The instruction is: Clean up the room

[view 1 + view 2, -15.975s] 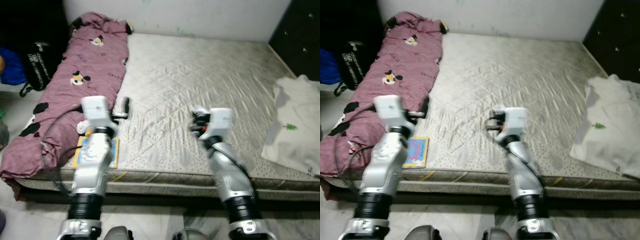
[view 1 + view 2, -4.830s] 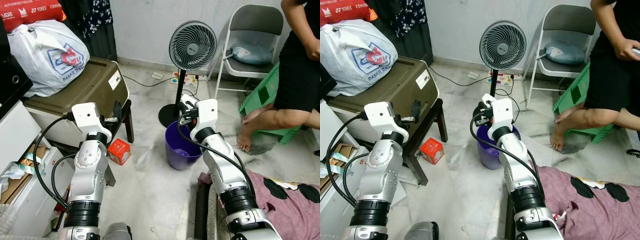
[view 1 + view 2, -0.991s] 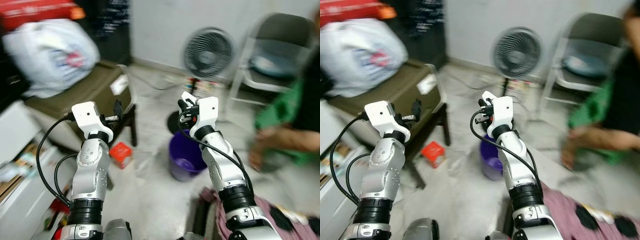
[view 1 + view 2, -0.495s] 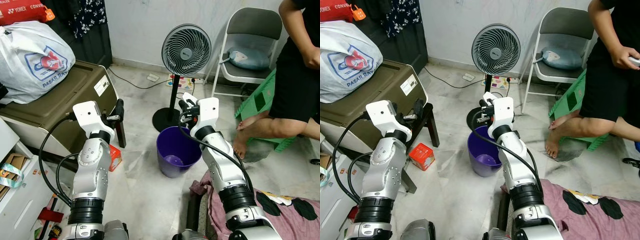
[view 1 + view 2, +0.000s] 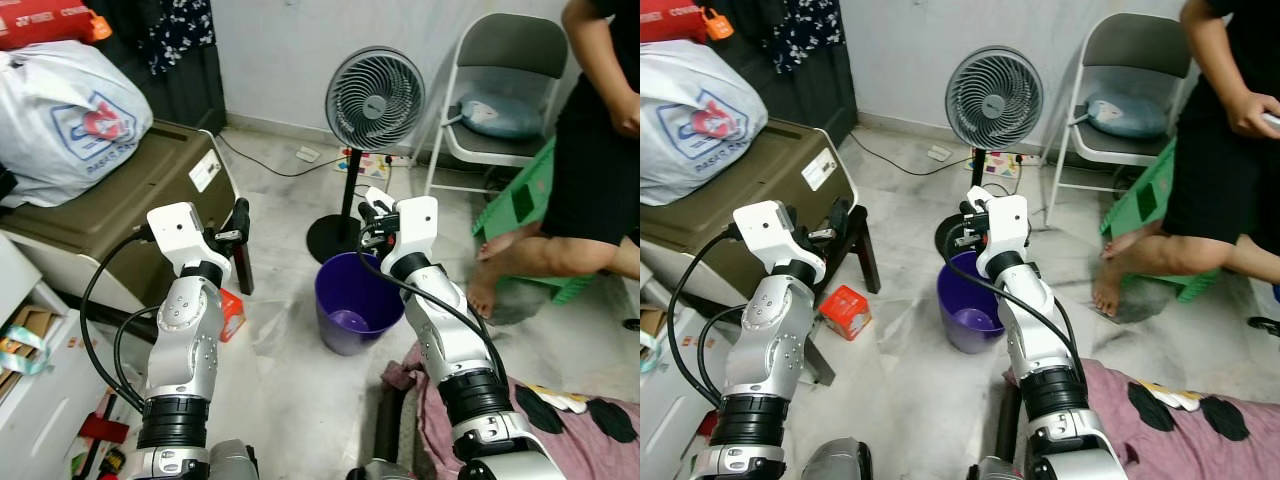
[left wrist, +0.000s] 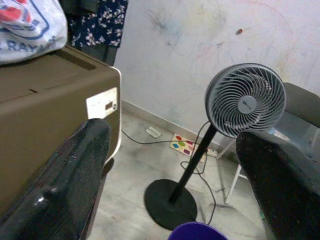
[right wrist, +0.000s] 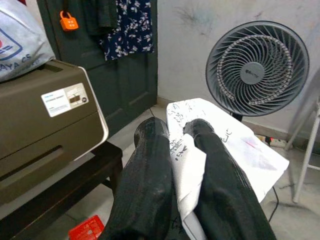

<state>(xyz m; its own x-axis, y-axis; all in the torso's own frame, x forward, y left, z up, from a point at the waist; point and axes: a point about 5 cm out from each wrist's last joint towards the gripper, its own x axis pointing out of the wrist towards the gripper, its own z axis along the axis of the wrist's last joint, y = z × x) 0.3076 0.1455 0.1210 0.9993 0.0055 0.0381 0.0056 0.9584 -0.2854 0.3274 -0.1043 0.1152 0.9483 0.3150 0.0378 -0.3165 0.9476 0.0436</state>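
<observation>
Floor: pale marbled tile (image 5: 290, 380), evenly lit. Wall (image 5: 290, 50): off-white, scuffed and marked. A dark door (image 7: 125, 60) hung with floral cloth (image 7: 127, 25) and an orange padlock (image 7: 68, 21) stands behind a brown storage box (image 5: 130, 200), which rests on a dark stand and carries a white plastic bag (image 5: 70, 100). A grey pedestal fan (image 5: 375, 100) stands near the wall, cable trailing to a power strip (image 5: 365, 160). A grey folding chair (image 5: 505, 90) with a cushion sits beside a green plastic stool (image 5: 520, 205). A maroon blanket (image 5: 1170, 420) lies on the bed.

Lived-in home room, pedestal fan (image 5: 374, 100), folding chair (image 5: 505, 70), purple bin (image 5: 358, 315), marble floor (image 5: 290, 380)
</observation>
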